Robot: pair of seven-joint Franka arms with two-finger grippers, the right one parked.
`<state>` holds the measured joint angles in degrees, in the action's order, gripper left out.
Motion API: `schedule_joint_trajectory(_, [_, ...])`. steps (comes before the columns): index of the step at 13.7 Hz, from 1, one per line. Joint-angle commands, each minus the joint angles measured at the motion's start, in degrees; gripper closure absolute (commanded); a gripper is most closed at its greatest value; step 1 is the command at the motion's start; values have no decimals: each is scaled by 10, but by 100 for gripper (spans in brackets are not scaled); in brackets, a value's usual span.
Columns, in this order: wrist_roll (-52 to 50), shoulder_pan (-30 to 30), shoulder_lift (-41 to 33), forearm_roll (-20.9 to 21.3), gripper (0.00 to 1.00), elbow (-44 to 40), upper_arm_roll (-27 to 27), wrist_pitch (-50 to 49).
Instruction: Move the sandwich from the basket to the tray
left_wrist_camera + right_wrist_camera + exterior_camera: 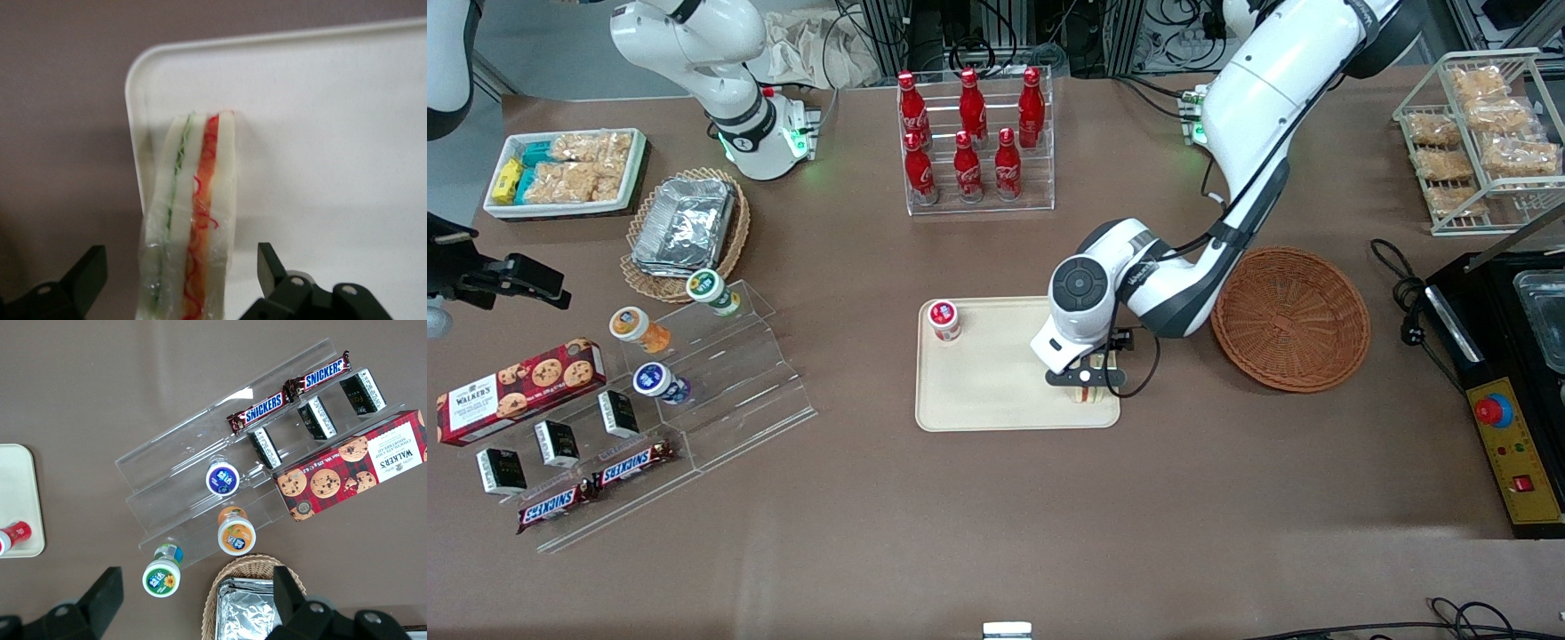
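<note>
1. Right of frame centre in the front view, the tool [1086, 377] is hovering over the tray [978, 391], fingers [270, 263] apart, clear of the sandwich [193, 220].
2. Standing on edge near the tray's corner, the sandwich is staying upright.
3. Nearby, the basket [1291, 318] is sitting empty.

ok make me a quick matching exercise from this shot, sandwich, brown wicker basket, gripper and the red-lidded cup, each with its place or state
Things:
1. sandwich
2. basket
3. gripper
4. red-lidded cup

Places or states:
A. holds nothing, on the table beside the tray
B. open, fingers either side of the sandwich without touching
C. on its edge on the tray, near a corner
D. upright on the tray, toward the parked arm's end

Pairs: 1-C, 2-A, 3-B, 4-D
</note>
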<state>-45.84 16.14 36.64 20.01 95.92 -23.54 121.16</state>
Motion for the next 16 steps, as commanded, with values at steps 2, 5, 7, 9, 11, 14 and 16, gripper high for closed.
schedule_joint_trajectory(2, [-6, -10, -62, -74, 0, -34, 4, -47])
schedule_joint_trajectory(5, [-13, -34, -117, -107, 0, -77, 7, -157])
schedule_joint_trajectory(7, [-36, -79, -180, -145, 0, -72, 7, -207])
schedule_joint_trajectory(9, [-45, -83, -235, -143, 0, -71, 28, -254])
schedule_joint_trajectory(11, [-9, -84, -293, -146, 0, -58, 67, -290])
schedule_joint_trajectory(14, [85, -85, -372, -147, 0, -7, 105, -300])
schedule_joint_trajectory(16, [180, -86, -410, -169, 0, 20, 145, -298])
